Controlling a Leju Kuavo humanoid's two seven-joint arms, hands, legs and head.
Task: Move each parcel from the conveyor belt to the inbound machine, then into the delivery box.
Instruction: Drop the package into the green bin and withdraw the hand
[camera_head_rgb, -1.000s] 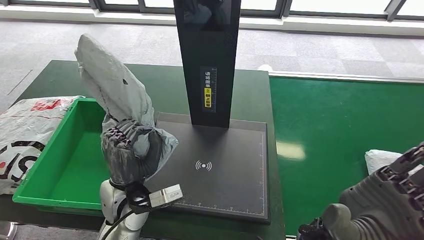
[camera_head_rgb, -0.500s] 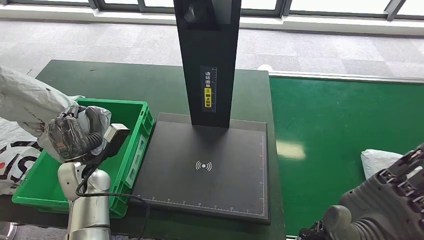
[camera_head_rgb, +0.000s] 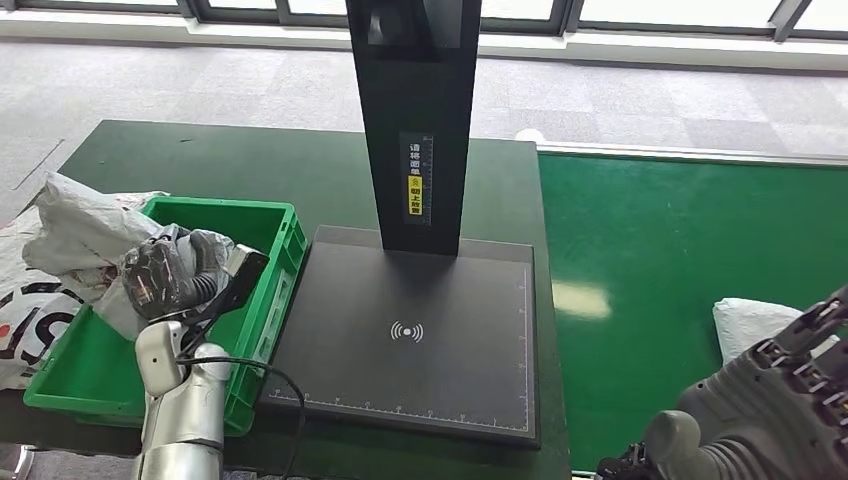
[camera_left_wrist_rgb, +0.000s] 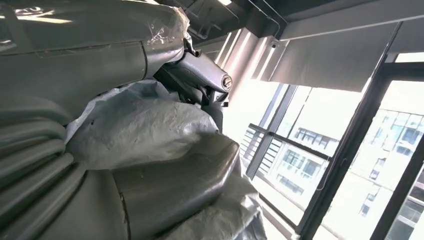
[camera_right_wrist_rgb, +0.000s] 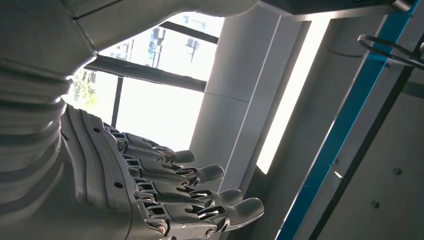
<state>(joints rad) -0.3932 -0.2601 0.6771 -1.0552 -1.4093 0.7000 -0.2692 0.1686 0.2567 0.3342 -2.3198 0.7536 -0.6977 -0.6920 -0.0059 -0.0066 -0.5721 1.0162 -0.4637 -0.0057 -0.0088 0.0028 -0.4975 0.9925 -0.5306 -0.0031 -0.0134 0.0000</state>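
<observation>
Grey plastic mailer, the parcel (camera_head_rgb: 85, 235), sits gripped in the left hand (camera_head_rgb: 175, 275) over the green delivery box (camera_head_rgb: 270, 225), at 9 o'clock from the inbound machine (camera_head_rgb: 420, 330). Fingers (camera_head_rgb: 150, 280) wrap tight around the crumpled bag; in the left wrist view the parcel (camera_left_wrist_rgb: 145, 125) bulges out between thumb and palm. Bag hangs across the box's left rim rather than lying flat inside, so judged not yet released. Held low over the opening, probably so the drop is short and the bag lands inside.

Box interior: bare green floor visible toward 6 o'clock; contents beneath the hand hidden. Outside the box at 9 o'clock lies a white bag with red and black print (camera_head_rgb: 30, 300) on the dark green counter (camera_head_rgb: 250, 160).

Second parcel, white (camera_head_rgb: 760, 322), waits on the conveyor belt (camera_head_rgb: 680, 240) at 3 o'clock of the machine. Right hand (camera_head_rgb: 790, 400) hovers just beside it, holding nothing; fingers (camera_right_wrist_rgb: 200, 195) extended and slightly apart.
</observation>
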